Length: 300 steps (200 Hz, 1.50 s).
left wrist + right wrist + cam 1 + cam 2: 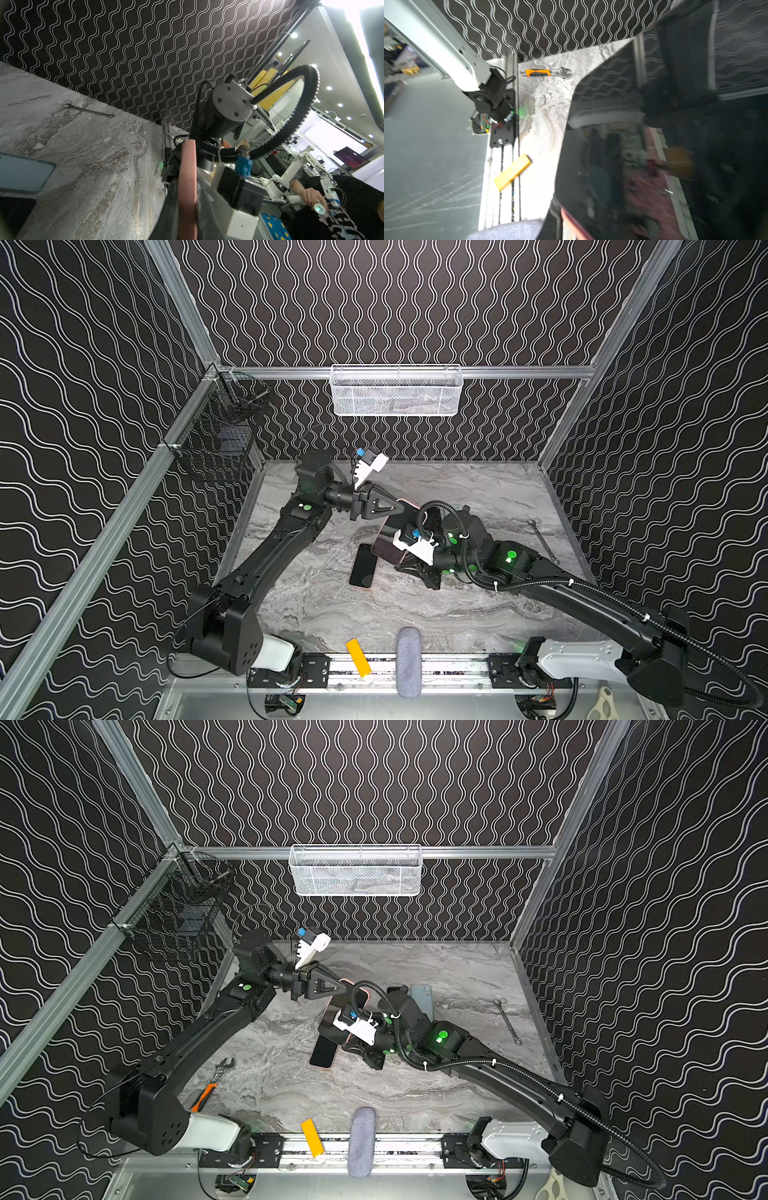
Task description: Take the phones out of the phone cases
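Note:
The phone sits in a pink phone case [385, 548] [332, 1025], held up off the marble table and tilted, screen upward. My left gripper [404, 508] [344, 987] is shut on the case's far edge. That pink rim [188, 187] runs between the jaws in the left wrist view. My right gripper [400, 562] [353, 1045] is shut at the near lower edge. In the right wrist view the glossy black phone screen [643, 145] fills the right part of the frame, with the pink rim [571, 223] next to the jaw.
A second black phone [363, 567] lies flat under the held one. A blue-grey case [422, 996] lies behind the right arm. Also there: a spanner [542, 541], an orange-handled wrench [208, 1090], a yellow block [358, 657], a grey pad [408, 662] and wall baskets [396, 389] [220, 435].

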Tool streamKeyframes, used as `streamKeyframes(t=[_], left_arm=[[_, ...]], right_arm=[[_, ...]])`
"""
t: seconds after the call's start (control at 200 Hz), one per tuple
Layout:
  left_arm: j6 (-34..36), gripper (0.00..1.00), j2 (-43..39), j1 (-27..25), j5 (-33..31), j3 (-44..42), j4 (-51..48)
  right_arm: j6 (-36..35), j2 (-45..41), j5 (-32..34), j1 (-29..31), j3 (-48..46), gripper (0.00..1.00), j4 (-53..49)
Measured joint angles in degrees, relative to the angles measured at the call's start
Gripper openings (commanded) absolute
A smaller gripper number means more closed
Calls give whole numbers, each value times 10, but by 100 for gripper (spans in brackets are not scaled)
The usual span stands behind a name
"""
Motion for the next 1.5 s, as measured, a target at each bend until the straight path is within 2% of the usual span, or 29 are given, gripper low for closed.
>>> streamKeyframes(t=[0.315,0.481,0.631,0.741,0.941,1.026,1.121,1.246,1.422,1.437,1.447,1.502], left_arm=[[3,0,2,0,-27,0,-2],[0,0,4,-1,-42,2,-2],[-30,0,12,9,-66,10,-3],[-69,0,10,35,-115,11,-3],[-139,0,-38,59,-247,-29,-6],[-183,0,-66,60,-298,-61,15],[-262,0,-86,60,-358,-129,80],[-369,0,-87,58,-427,-216,162],[-490,0,-59,55,-487,-294,320],[-498,0,-56,55,-491,-297,330],[-505,0,-53,54,-493,-300,338],[-529,0,-42,52,-505,-308,371]], right_arm=[[-33,-14,66,6,-29,2,31],[-35,-37,92,5,-63,5,64],[-25,-65,92,-11,-89,11,89],[-5,-96,62,-57,-118,15,103],[73,-150,-45,-181,-175,32,140],[120,-157,-92,-217,-190,50,167],[187,-153,-155,-252,-212,64,222],[290,-136,-219,-276,-236,70,309],[428,-97,-279,-282,-259,77,442],[433,-94,-282,-282,-259,91,449],[438,-92,-285,-282,-259,97,454],[465,-79,-296,-282,-257,98,473]])
